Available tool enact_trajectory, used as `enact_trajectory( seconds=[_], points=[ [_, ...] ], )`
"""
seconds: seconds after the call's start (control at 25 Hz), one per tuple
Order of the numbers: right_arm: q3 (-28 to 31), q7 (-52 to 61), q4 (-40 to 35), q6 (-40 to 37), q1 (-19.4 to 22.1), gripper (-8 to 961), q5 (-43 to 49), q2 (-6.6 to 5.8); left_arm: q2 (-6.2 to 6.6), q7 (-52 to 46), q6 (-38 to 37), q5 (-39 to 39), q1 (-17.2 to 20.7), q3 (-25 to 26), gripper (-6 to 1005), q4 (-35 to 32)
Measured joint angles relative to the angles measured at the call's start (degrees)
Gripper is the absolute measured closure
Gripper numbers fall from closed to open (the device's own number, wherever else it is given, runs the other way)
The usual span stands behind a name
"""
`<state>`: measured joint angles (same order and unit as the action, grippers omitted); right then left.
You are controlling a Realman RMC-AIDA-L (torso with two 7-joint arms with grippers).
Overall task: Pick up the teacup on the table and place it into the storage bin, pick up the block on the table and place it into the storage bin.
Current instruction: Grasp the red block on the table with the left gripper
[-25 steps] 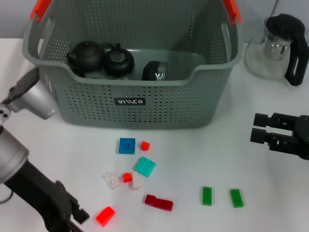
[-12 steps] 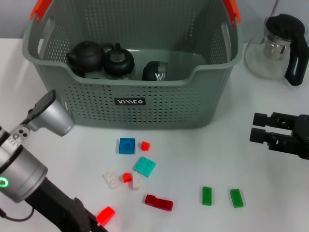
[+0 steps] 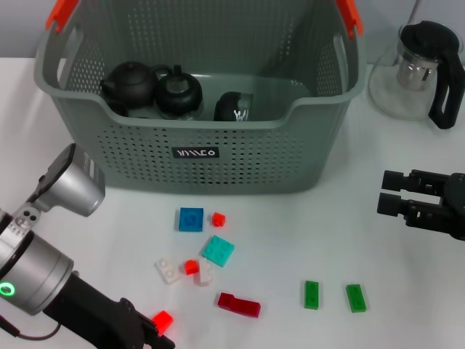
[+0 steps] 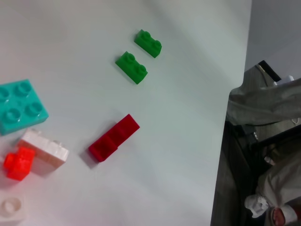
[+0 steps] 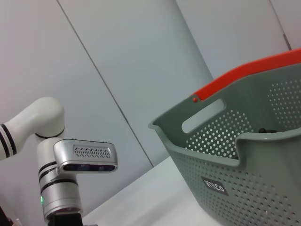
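Hovering low at the near left corner of the table (image 3: 305, 233), the left gripper (image 3: 149, 333) sits just beside a bright red block (image 3: 162, 320), its dark fingers partly cut off by the picture's edge; it is spread. The left wrist view looks down on the scatter of blocks: a dark red block (image 4: 114, 137), two green blocks (image 4: 131, 67) (image 4: 148, 43), a teal block (image 4: 19, 106), a white block (image 4: 43, 147) and a small red block (image 4: 19, 163) touching it.

The right gripper (image 3: 391, 193) is parked at the right side of the table, well apart from the blocks, with its two fingers spread and nothing between them.

The bin (image 3: 203, 116) stands at the far centre. Inside it are two dark teapots (image 3: 129, 82) (image 3: 179, 89) and a dark cup (image 3: 233, 107) lying to their right. A blue block (image 3: 191, 219) lies on the table just near of the bin. A glass teapot (image 3: 419, 69) stands at the far right, outside the bin.
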<state>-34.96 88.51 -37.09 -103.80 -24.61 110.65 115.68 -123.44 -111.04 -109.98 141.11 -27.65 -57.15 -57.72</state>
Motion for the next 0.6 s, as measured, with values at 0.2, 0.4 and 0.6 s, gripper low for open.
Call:
enact_trajectory(
  seconds=[0.2,0.4,0.6],
  points=[
    [-0.1,0.0,0.0,0.0,-0.1,279,0.0,-0.02,-0.29,2.7,0.4,-0.1,0.4,0.0,294,1.0],
    [-0.1,0.0,0.0,0.0,-0.1,280,0.0,-0.02,-0.39,3.6,1.6,-0.1,0.5,0.0,293,1.9],
    [-0.3,0.0,0.0,0.0,-0.1,280,0.0,0.04,-0.14,3.4,3.7,0.2,0.4,0.1,294,2.7]
  ],
)
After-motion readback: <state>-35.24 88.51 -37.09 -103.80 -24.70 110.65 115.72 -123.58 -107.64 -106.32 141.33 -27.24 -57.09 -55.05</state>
